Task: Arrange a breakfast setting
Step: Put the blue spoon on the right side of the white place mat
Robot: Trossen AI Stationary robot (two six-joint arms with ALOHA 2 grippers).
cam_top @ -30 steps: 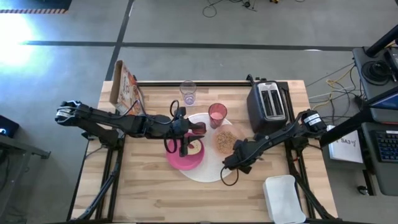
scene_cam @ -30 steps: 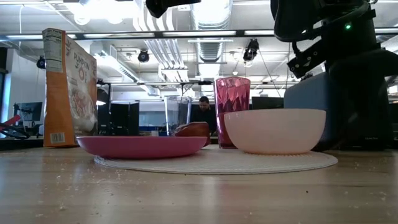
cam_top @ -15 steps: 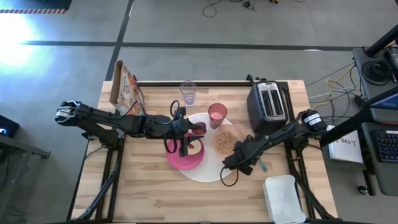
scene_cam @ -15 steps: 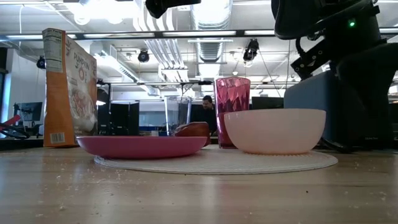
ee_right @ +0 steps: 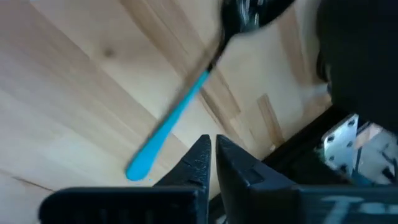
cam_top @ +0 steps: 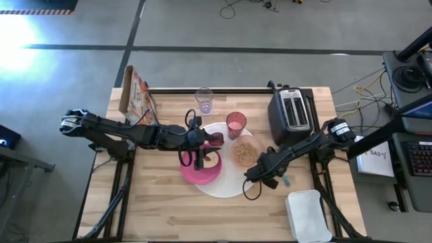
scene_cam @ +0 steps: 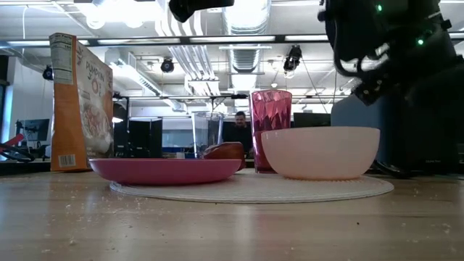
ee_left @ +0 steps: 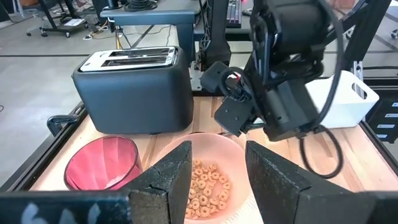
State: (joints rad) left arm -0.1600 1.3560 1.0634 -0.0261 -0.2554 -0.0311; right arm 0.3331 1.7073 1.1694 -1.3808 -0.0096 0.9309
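Observation:
A white round mat (cam_top: 229,183) carries the magenta plate (cam_top: 194,172), the peach bowl (cam_top: 244,154) with cereal in it and the pink cup (cam_top: 235,123). The clear glass (cam_top: 204,100) and the orange cereal box (cam_top: 135,94) stand behind it. The teal-handled spoon (cam_top: 285,179) lies flat on the wood to the right of the mat. My right gripper (cam_top: 270,179) hovers shut just beside the spoon, whose handle (ee_right: 171,124) lies past the fingertips (ee_right: 211,155). My left gripper (ee_left: 217,171) hangs open above the plate's far edge, facing the bowl (ee_left: 202,180).
A black toaster (cam_top: 293,111) stands at the back right and a white bin (cam_top: 307,214) at the near right corner. A pale piece of food (scene_cam: 225,151) lies on the plate. A person (scene_cam: 237,125) sits in the room far behind the table.
The teal spoon, unseen under my right gripper a second ago, now lies in plain view on the wood to the right of the mat. My right wrist has tipped a little above it. The left arm has kept still.

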